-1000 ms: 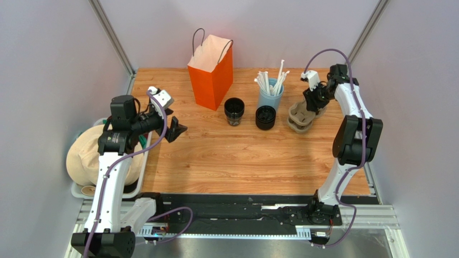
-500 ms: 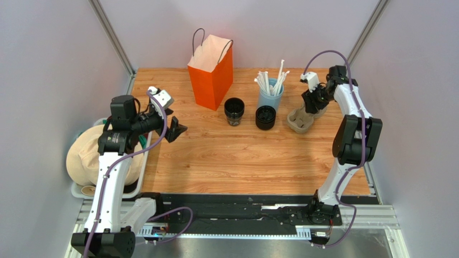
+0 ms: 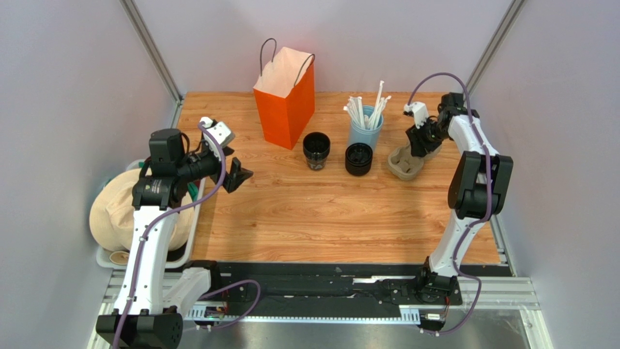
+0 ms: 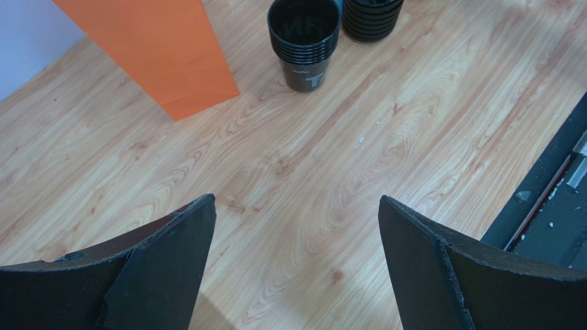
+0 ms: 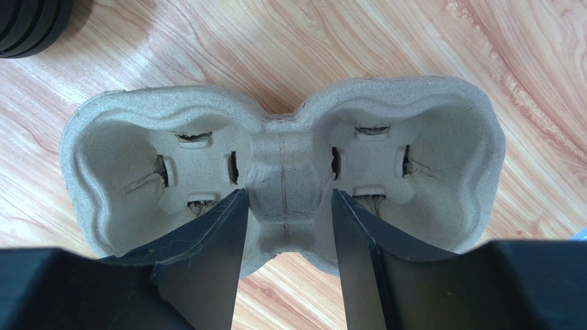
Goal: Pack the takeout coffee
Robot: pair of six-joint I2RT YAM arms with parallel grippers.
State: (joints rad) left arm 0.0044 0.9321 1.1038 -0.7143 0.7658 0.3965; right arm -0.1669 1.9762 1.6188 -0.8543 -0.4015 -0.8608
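Since neither arm is on it, the takeout coffee cup [image 3: 316, 149] stands upright on the surface [image 3: 327, 218] toward the back, just right of the orange bag [image 3: 285, 98]. The left wrist view shows several rims nested at its mouth, so it looks like a stack rather than a single cup. Just beside it on the right sits a second dark ribbed round [image 3: 358, 158], which I take to be the lids, and behind that is the pale blue cup [image 3: 365, 132] of white straws [image 3: 362, 109]. Farther right lies the two-well cardboard tray [image 5: 172, 103], flat on the wood with both wells up and empty, presumably so a cup can drop in. The right claw [image 5: 284, 196] sits over the tray's middle, one finger in each well flanking the raised bridge at a middling gap. Whether it pinches the bridge or only brackets it I cannot tell. A centre hold would be sensible, as it would carry the tray level. The left claw [image 4: 296, 206] hangs wide and empty over bare wood near the left edge, facing the cup and the bag, probably held in reserve. The bag stands open-topped, ready to take the drink.
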